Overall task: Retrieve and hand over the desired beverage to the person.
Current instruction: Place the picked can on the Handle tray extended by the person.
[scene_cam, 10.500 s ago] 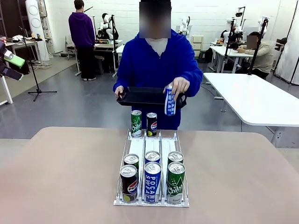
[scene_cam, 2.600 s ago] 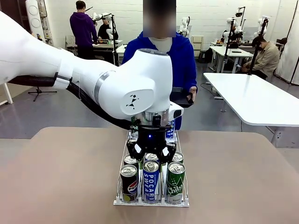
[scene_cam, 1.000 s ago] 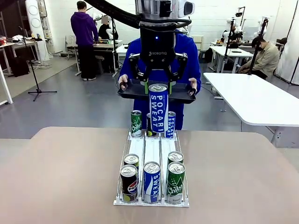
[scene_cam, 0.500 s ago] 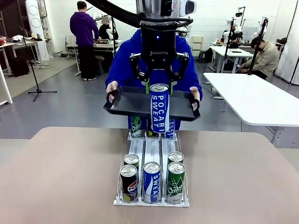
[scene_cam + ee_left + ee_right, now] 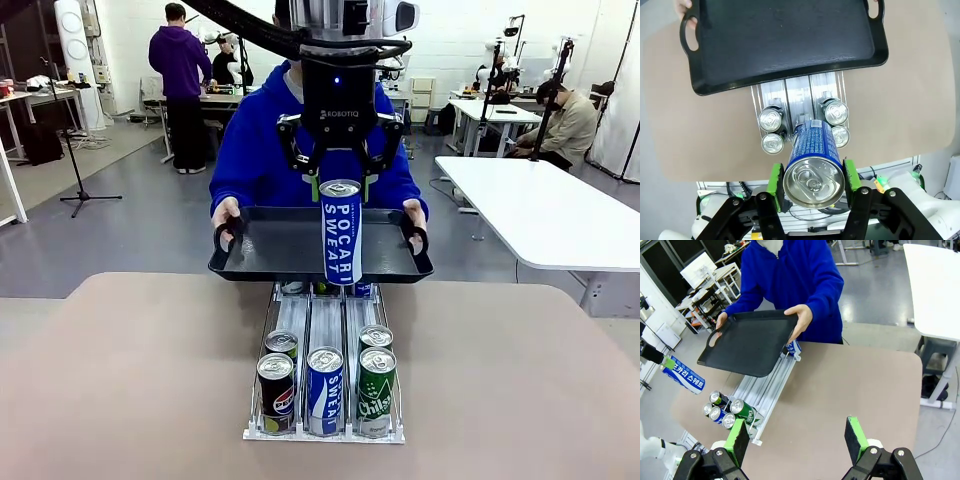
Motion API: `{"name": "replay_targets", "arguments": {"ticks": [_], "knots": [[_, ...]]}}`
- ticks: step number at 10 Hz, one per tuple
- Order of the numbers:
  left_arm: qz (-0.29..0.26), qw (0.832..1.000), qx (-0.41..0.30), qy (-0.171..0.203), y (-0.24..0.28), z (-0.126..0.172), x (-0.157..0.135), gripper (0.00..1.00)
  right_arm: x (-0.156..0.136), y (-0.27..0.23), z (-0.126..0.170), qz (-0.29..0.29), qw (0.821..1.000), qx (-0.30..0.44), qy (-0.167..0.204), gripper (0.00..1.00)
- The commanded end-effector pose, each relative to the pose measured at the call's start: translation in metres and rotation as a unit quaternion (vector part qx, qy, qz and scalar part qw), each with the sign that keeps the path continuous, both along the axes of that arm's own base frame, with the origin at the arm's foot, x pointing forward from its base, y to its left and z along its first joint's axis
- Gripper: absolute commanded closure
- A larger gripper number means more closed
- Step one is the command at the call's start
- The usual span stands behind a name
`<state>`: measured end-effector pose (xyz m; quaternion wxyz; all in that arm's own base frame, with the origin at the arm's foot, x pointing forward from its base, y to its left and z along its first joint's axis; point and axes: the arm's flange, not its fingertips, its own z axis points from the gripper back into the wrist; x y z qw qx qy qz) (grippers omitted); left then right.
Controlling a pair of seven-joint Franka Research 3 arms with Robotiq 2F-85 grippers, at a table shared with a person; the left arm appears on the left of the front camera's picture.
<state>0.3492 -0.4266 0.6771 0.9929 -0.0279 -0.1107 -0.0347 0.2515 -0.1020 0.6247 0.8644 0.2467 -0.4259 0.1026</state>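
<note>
Front: L gripper (image 5: 340, 190), top centre, pads clamped on Pocari Sweat can (image 5: 341, 235), which hangs upright mid-frame. Person (image 5: 255, 150) behind it holds black tray (image 5: 265, 250) w/ both hands.
L wrist: can bottom centre betw. green pads, tray across top.
R wrist: R gripper (image 5: 796, 437) at bottom edge, wide open, empty.

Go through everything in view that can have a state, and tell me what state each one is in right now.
Left gripper: shut on the Pocari Sweat can.
Pocari Sweat can: upright, unopened, held in the air above the rack.
Tray: empty, held out by the person at both handles.
Right gripper: open, empty.
Rack: five cans upright at its near end.
</note>
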Motion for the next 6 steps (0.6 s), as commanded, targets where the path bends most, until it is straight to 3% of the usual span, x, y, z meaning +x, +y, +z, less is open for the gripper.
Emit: {"name": "replay_targets", "arguments": {"ticks": [1, 6], "knots": [[0.000, 1.000, -0.003, -0.003, 0.0055, 0.0025, -0.0053, 0.60, 0.0021, 0.0002, -0.0023, 0.007, 1.000, 0.008, -0.002, 0.00], [0.000, 1.000, -0.003, -0.003, 0.0055, 0.0025, -0.0053, 0.60, 0.0021, 0.0002, -0.0023, 0.007, 1.000, 0.008, -0.002, 0.00]]}}
